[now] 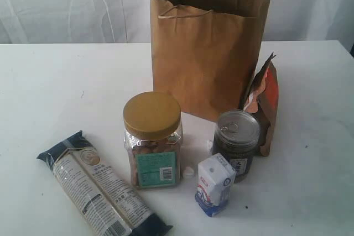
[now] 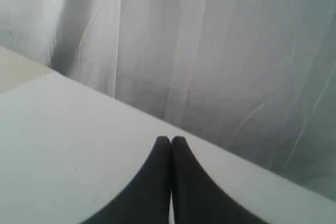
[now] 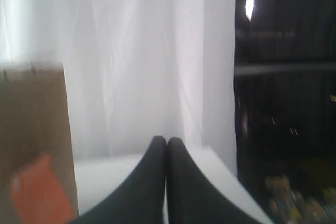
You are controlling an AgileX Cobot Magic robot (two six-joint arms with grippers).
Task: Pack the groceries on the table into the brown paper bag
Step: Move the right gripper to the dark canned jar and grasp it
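Note:
The brown paper bag [image 1: 210, 53] stands open at the back middle of the white table [image 1: 55, 92]. In front of it are the yellow-lidded clear jar [image 1: 152, 139], the dark metal-lidded jar [image 1: 237, 142] and the blue-white carton [image 1: 214, 184]. The long dark-blue noodle pack [image 1: 99, 192] lies at the front left. The orange-brown pouch [image 1: 264, 103] leans by the bag's right side. The small yellow bottle is out of view. Neither arm shows in the exterior view. My left gripper [image 2: 170, 139] is shut and empty above bare tabletop. My right gripper [image 3: 167, 140] is also shut and empty, with the bag [image 3: 31, 129] and pouch [image 3: 39, 192] blurred off to one side.
Two small white bits [image 1: 189, 172] lie between the jars. A white curtain [image 1: 66, 4] hangs behind the table. The right wrist view shows the table's edge [image 3: 231, 182] with a dark room beyond it.

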